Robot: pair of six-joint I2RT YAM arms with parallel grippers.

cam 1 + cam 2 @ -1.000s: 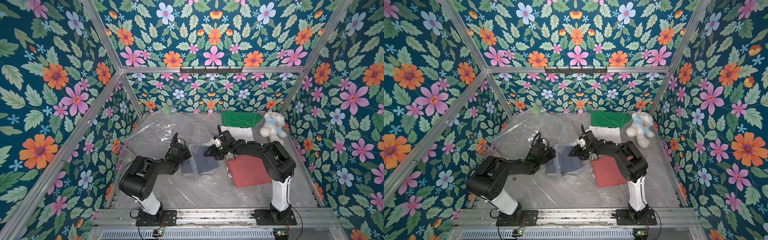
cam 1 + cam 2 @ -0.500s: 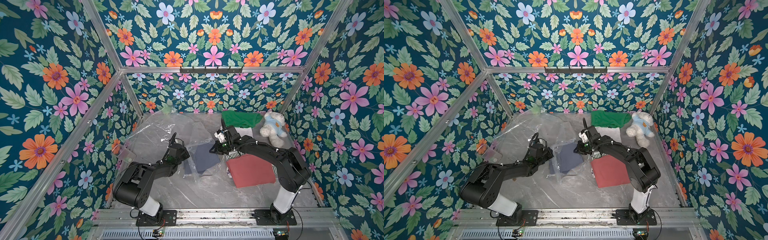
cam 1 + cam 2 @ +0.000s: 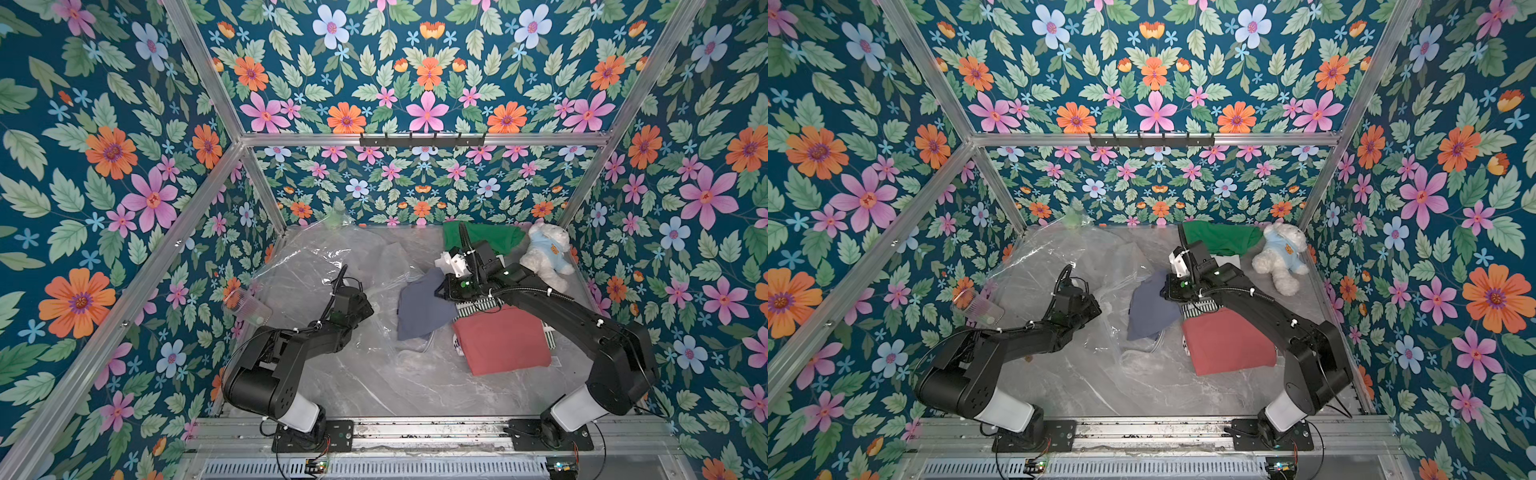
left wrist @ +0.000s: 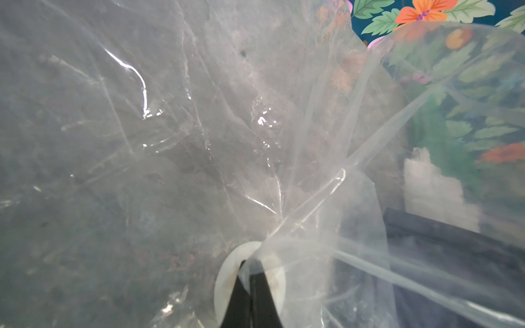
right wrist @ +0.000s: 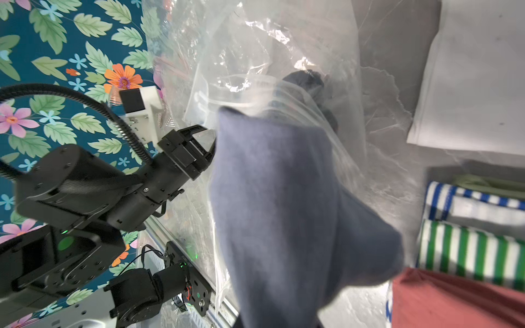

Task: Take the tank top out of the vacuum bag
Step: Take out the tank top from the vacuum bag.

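Slate-blue tank top (image 3: 422,309) mid-worktop, long axis back-to-front, mostly clear of vacuum bag (image 3: 316,266), part under plastic. R gripper (image 3: 441,289) clenched on its right edge; L gripper (image 4: 249,269) pinches bag by valve disc (image 4: 224,284). Bag lies twd left edge, so pull likely rightward.

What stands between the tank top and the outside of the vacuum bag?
Only clear plastic of the vacuum bag: it covers the far end of the tank top. The rest is outside, held by the right gripper.

Quantities: 1 vacuum bag (image 3: 316,266); 1 tank top (image 3: 419,307); 1 plush bear (image 3: 544,257), two o'clock; folded cloths: 1 red (image 3: 503,340), 1 green (image 3: 494,237), 1 white (image 5: 468,85), 2 striped (image 5: 466,250).
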